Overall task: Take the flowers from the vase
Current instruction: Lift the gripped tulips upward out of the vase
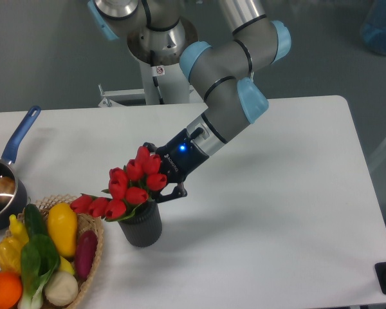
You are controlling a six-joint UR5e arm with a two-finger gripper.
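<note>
So the pincer is down behind the flowers, buds hide its tips so can't tell if it's pinching them. Flowers sit in the vase on the desk, leaning toward the basket.
</note>
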